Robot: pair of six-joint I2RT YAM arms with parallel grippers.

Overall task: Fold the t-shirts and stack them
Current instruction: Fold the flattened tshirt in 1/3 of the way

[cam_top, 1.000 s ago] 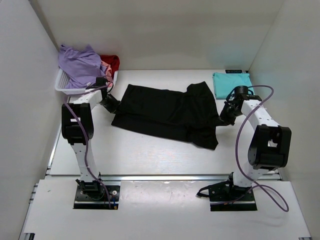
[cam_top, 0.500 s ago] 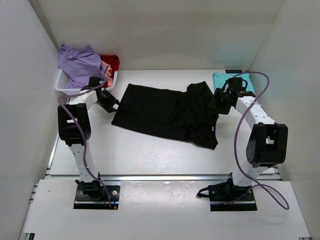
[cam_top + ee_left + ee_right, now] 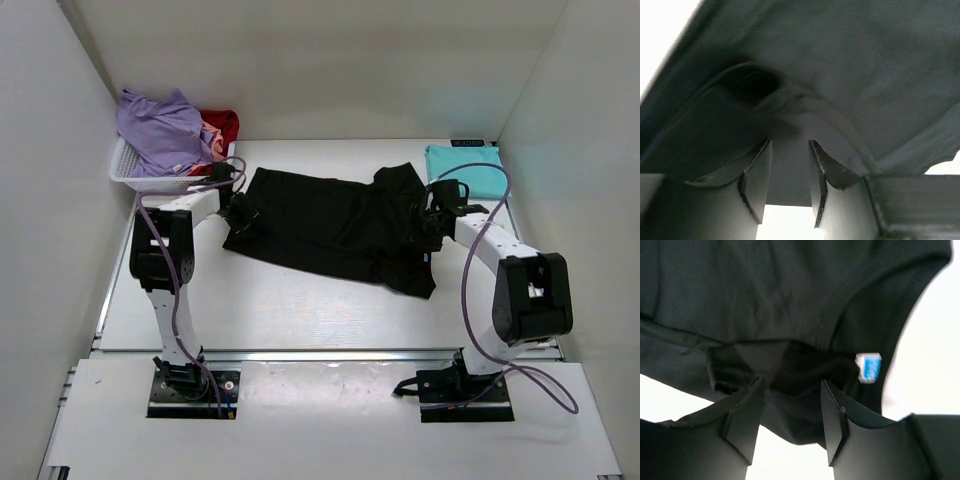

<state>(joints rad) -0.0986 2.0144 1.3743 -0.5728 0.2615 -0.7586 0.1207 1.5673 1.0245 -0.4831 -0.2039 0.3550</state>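
Note:
A black t-shirt (image 3: 330,225) lies spread across the middle of the table, partly folded at its right. My left gripper (image 3: 243,212) is open at the shirt's left edge; in the left wrist view the cloth (image 3: 830,75) lies between and ahead of its fingers (image 3: 757,175). My right gripper (image 3: 424,222) is open over the shirt's right side, near the collar and its blue label (image 3: 868,367); black cloth (image 3: 790,305) lies between its fingers (image 3: 835,420). A teal t-shirt (image 3: 465,168) lies folded at the back right. A lavender-purple shirt (image 3: 155,128), a pink one (image 3: 211,135) and a red one (image 3: 222,123) are heaped at the back left.
A white lattice basket (image 3: 135,175) holds the heaped shirts in the back left corner. White walls close in the table on the left, back and right. The arm bases stand at the near edge, with purple cables looping along both arms.
Both grippers have come inward onto the black shirt: the left from beside the basket to the shirt's left edge, the right from near the teal shirt to the collar side. The shirt's right part shifted slightly.

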